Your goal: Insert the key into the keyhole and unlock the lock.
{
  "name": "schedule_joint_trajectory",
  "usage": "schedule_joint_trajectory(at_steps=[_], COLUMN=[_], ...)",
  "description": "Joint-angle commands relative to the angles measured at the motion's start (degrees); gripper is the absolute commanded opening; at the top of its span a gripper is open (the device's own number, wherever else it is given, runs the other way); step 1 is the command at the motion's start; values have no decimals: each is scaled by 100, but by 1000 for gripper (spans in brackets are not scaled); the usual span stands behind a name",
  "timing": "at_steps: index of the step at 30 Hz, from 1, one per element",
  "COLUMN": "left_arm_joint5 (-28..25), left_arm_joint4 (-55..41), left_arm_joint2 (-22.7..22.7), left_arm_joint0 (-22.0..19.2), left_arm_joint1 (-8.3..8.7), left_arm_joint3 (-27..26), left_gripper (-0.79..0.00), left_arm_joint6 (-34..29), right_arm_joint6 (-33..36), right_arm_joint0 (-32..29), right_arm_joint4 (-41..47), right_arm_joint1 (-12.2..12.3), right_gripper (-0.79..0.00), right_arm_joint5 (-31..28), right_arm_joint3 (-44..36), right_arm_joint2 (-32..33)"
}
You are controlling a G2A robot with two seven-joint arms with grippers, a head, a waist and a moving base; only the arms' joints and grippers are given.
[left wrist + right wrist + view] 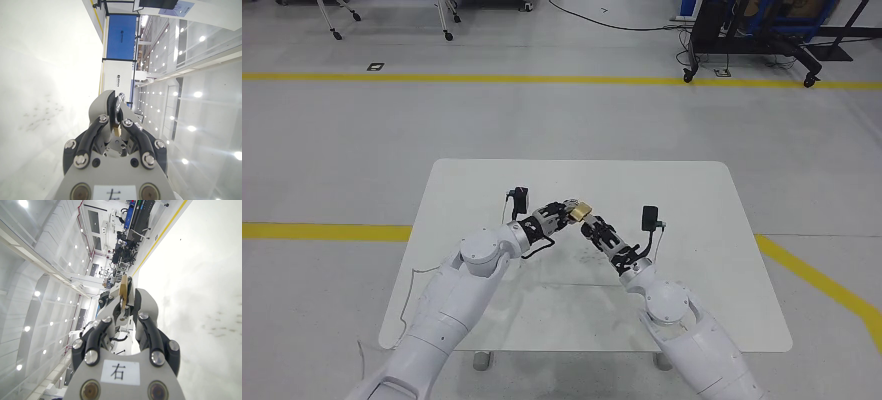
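Both arms meet above the middle of the white worktop (pixel 692 200), with the brass padlock (pixel 582 211) held in the air between them, off the surface. The left tool (pixel 560 212) is pressed together on the padlock. In the left wrist view its silver shackle (pixel 121 97) stands pinched between the fingertips (pixel 105 98), and a corner of the brass body (pixel 117 131) shows in the gap farther back toward the palm. The right tool (pixel 592 228) comes in from the opposite side, its tip touching or just beside the lock. In the right wrist view the padlock (pixel 123 286) appears edge-on, and the small silver key (pixel 121 303) sits at its near end, touching the brass. How deep the key sits cannot be told. The right tool (pixel 130 296) is slightly spread, not clamped on the key.
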Motion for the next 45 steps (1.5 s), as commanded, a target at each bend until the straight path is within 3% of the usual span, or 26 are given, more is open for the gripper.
schedule_joint_trajectory(at_steps=[1, 16, 17, 18, 21, 22, 23, 45], left_arm_joint5=[9, 176, 192, 199, 199, 197, 198, 220], left_arm_joint4=[-23, -48, -62, -70, -67, -67, -64, 151], left_arm_joint2=[-9, -44, -44, -47, -49, -52, -53, -21], left_arm_joint0=[-12, -22, -23, -25, -23, -23, -23, -10], left_arm_joint1=[-3, -32, -35, -38, -42, -43, -44, -57], left_arm_joint3=[24, 91, 92, 91, 93, 93, 94, 51], left_gripper=[-785, -785, -785, -785, -785, -785, -785, -785], left_arm_joint6=[-11, 209, 210, 220, 226, 229, 225, 159], right_arm_joint6=[20, -2, 32, 71, 331, 392, 433, 359], right_arm_joint0=[-16, -74, -115, -161, -279, -300, -323, -117], right_arm_joint4=[2, 78, 173, 269, 575, 620, 637, 668], right_arm_joint1=[0, 0, 0, 2, 14, 20, 25, -64], right_gripper=[0, 0, -49, -308, -671, -767, -785, -785], right_arm_joint5=[-16, -28, -43, -63, -77, -65, -46, 152], right_arm_joint3=[-11, -84, -126, -165, -244, -252, -254, 11], right_arm_joint2=[21, 77, 105, 138, 227, 265, 289, 142])
